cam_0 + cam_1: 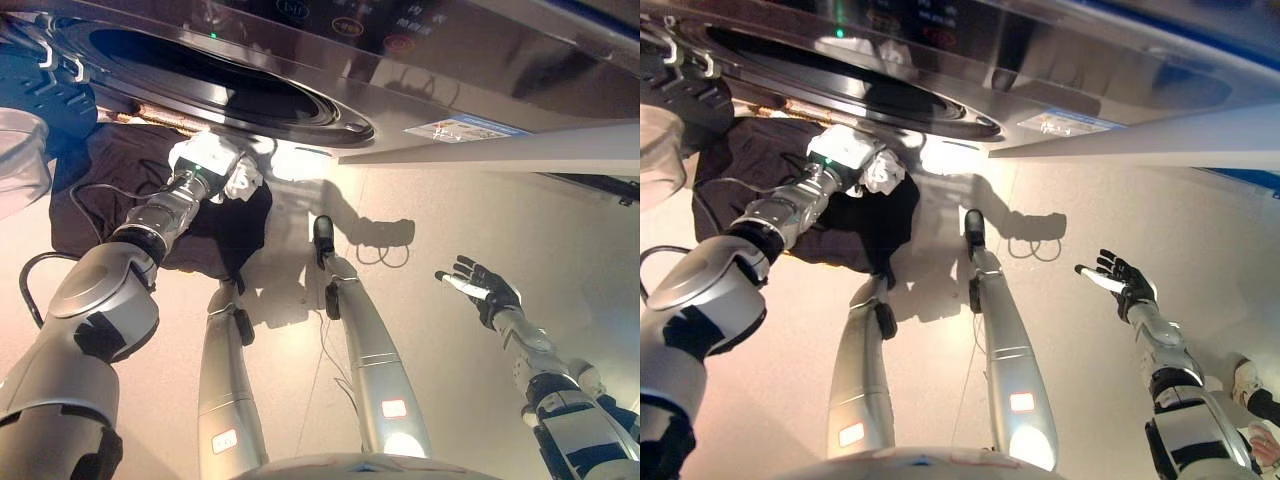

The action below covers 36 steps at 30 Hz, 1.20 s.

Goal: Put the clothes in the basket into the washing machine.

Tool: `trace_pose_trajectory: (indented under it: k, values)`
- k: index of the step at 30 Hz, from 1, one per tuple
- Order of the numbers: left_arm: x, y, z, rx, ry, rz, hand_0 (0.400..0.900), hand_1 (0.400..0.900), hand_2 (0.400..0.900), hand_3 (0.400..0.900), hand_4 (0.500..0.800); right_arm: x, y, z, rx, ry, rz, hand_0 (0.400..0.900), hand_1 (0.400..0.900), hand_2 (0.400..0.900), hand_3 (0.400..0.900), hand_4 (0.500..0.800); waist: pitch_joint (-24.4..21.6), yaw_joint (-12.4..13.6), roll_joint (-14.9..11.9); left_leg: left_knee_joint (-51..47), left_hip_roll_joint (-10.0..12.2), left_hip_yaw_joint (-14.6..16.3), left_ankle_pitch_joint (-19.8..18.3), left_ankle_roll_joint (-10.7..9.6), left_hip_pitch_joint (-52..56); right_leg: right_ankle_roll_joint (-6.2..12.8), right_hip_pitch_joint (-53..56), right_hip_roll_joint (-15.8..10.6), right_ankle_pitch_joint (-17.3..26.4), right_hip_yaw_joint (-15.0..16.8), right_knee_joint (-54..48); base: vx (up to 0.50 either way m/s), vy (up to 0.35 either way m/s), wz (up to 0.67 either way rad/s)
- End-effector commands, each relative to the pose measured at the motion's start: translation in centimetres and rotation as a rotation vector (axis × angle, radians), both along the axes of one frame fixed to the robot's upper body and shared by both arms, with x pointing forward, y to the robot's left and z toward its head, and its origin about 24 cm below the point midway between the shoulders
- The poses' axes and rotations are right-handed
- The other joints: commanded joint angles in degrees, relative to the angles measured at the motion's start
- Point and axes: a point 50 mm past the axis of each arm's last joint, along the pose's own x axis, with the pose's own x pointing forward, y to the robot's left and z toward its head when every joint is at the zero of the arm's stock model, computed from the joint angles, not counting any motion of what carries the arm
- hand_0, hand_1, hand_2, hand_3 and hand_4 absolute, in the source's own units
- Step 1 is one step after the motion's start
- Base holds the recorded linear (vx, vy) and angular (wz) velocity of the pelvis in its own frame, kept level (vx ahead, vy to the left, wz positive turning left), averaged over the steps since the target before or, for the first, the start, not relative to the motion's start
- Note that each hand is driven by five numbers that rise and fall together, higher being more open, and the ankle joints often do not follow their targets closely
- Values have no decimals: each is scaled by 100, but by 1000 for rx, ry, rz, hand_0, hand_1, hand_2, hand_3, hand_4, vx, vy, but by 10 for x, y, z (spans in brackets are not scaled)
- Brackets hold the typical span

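Observation:
The washing machine fills the top of the view, and the dark round rim of its opening is at upper left. A dark garment hangs from below the opening down towards the floor. My left hand reaches up to the lower rim, with a crumpled white cloth at its fingers, over the dark garment. It also shows in the right eye view. My right hand is open with fingers spread, held over the floor at the right and empty. The basket is in view below the opening, its woven rim showing at the top of the dark garment.
The washer's clear round door stands open at the far left. A pale flat edge juts out below the machine front at the right. Pale floor lies below.

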Motion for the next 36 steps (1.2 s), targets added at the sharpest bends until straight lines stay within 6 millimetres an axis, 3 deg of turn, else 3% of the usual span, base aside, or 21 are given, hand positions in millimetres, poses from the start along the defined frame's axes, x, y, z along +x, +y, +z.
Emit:
trace_pose_trajectory:
  k: [1,7,17,28,33,34,35,36]
  values:
    - [-5,16,-9,33,20,49,400,400,400,400,500,-21,-32,2,-35,18,-122,900,900,900,900,800,-173,-82,74,357,-300,57,-410,280,-319,351,135,134,224,-291,-400,0,0,0]
    - [-4,0,-17,8,22,11,400,400,400,400,500,-27,-34,-7,-28,66,-147,900,900,900,900,800,-326,-62,110,249,-358,22,-381,282,-246,323,178,135,241,-294,-494,5,16,1]
    - [-4,3,-17,-53,2,34,400,400,400,400,500,-26,-35,-7,-41,90,-162,900,900,900,900,800,-437,-47,123,127,-364,15,-345,267,-91,333,392,136,339,-258,-668,-3,22,-4]
    - [-10,-2,-30,-604,-45,117,400,400,400,400,500,-60,-33,-36,-2,217,-203,900,900,900,900,800,-412,130,52,-1058,-489,46,49,134,1645,330,2091,115,614,-228,-1722,25,-22,6]
    - [-23,3,-63,-1150,-11,260,400,400,400,400,500,-83,-33,-51,27,299,-246,900,900,900,900,800,-322,285,21,-1805,-598,93,300,118,2818,353,3194,134,776,-229,-2298,48,-19,1]
    - [-23,3,-62,-1150,-11,260,400,400,400,400,500,-83,-33,-51,27,299,-246,900,900,900,900,800,-309,285,18,-1814,-598,94,303,118,2838,353,3211,134,777,-228,-2303,34,-12,-5]
    - [-31,6,-79,-1460,-7,351,400,400,400,400,500,-88,-32,-54,38,316,-257,900,900,900,900,800,-310,313,5,-1953,-615,124,350,124,3072,354,3438,146,821,-214,-2436,0,0,0]
    - [-33,6,-83,-1598,-19,369,400,400,400,400,500,-90,-33,-55,42,322,-268,900,900,900,900,800,-318,314,7,-2078,-627,115,405,128,3191,355,3542,138,850,-226,-2514,56,-23,-4]
